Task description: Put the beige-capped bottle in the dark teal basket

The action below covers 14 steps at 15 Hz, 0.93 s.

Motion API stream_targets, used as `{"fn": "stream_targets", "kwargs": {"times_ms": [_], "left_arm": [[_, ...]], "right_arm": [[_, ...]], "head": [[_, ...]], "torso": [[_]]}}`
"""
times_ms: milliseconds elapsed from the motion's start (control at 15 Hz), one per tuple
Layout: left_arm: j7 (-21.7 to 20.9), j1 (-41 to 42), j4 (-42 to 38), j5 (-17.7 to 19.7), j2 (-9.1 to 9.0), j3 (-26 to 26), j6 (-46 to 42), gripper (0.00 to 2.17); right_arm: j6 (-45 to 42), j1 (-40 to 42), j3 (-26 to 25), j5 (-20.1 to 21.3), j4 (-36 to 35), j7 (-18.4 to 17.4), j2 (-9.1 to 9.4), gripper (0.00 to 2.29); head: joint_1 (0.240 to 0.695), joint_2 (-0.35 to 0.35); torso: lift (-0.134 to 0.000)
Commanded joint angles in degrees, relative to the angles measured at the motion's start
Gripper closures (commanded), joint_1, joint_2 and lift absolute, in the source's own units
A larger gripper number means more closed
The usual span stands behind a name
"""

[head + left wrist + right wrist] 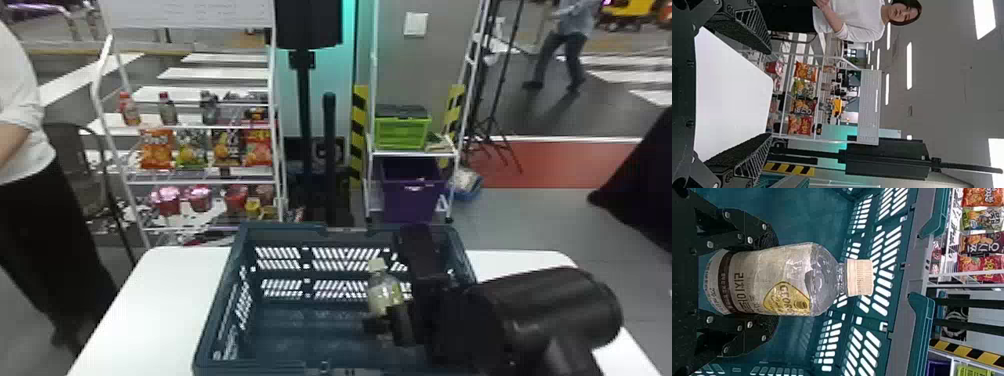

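Dark teal basket [216, 315] is set on the tabletop [160, 290]. Bottle [386, 296] is clamped by its lower body in the right claw [388, 322], cap up, inside the basket, right of its middle; floor contact can't be told. Left claw [769, 94] is held left of the basket, fingers spread. White rack [200, 182] is seen beyond the basket.

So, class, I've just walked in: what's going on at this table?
The robot's right tool grips the beige-capped bottle around its lower part, holding it roughly upright within the opening of the dark teal basket on the white table. Whether the bottle's base touches the basket floor can't be told. The left tool is open and empty.
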Motion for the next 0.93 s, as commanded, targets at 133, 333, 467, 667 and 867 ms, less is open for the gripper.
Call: {"fn": "stream_targets", "kwargs": {"times_ms": [133,333,467,667,867], "left_arm": [[0.01,-0.02,-0.03,0.04,0.0,0.02,0.0,0.14],[-0.08,0.07,-0.11,-0.05,-0.08,0.02,0.0,0.14],[-0.08,0.16,-0.29,-0.05,-0.17,0.02,0.0,0.14],[-0.26,0.25,-0.2,-0.05,-0.26,0.11,-0.35,0.14],[-0.35,0.07,-0.2,-0.05,-0.26,0.02,-0.35,0.14]], "right_arm": [[1.41,0.33,0.0,0.02,-0.89,-0.35,0.23,0.0],[-0.17,1.03,0.09,0.02,-2.91,-0.62,0.23,0.05],[-7.03,3.5,0.97,0.2,-6.69,-0.09,0.23,0.05],[-16.7,11.49,1.76,1.78,-16.18,0.0,-0.53,0.05],[-27.59,25.03,0.18,3.71,-26.2,0.0,-5.71,0.05]], "head": [[0.499,0.0],[0.499,0.0],[0.499,0.0],[0.499,0.0],[0.499,0.0]], "torso": [[0.0],[0.0],[0.0],[0.0],[0.0]]}}
